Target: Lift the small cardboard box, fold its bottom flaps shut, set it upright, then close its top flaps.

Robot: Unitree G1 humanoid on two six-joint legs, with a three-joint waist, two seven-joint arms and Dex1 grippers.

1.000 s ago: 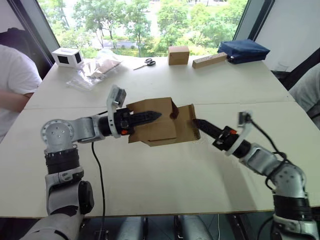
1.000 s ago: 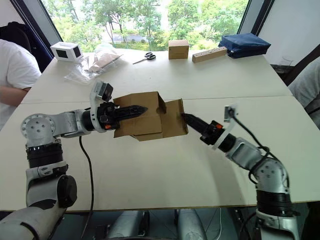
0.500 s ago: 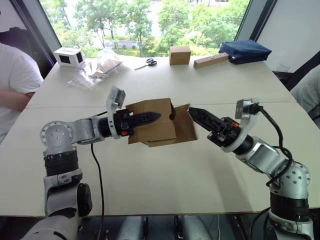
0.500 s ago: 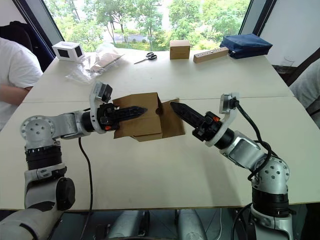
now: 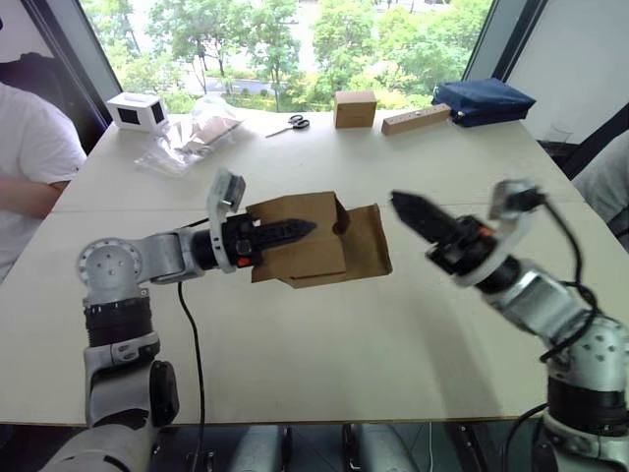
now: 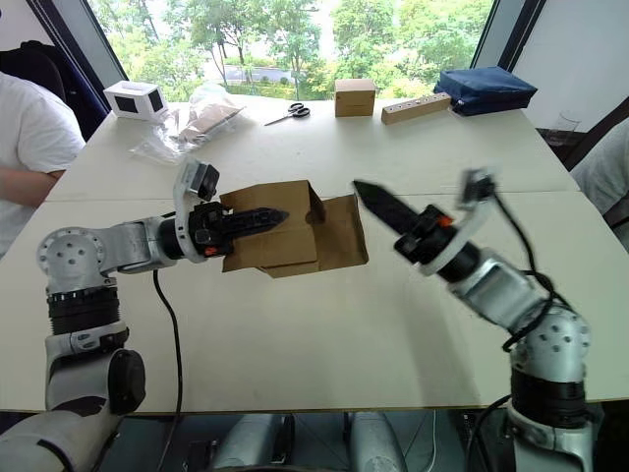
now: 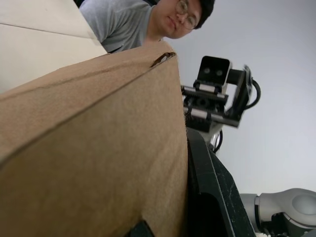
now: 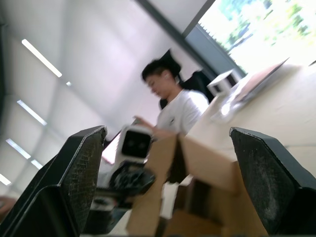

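The small cardboard box is plain brown and hangs just above the middle of the table, lying on its side. Its loose flaps stick out to the right. My left gripper is shut on the box's upper wall, one black finger lying along the outside. In the left wrist view the cardboard wall sits against that finger. My right gripper is raised to the right of the box, apart from the flaps. It is open, with its fingers spread wide in the right wrist view.
Along the far edge stand a white box with black panels, plastic bags, scissors, a tan cube carton, a wooden block and a blue bag. A person in white sits at the left side.
My right gripper rose from the box's right flap, then pulled back to the right, away from it. The left gripper and the box stayed put.
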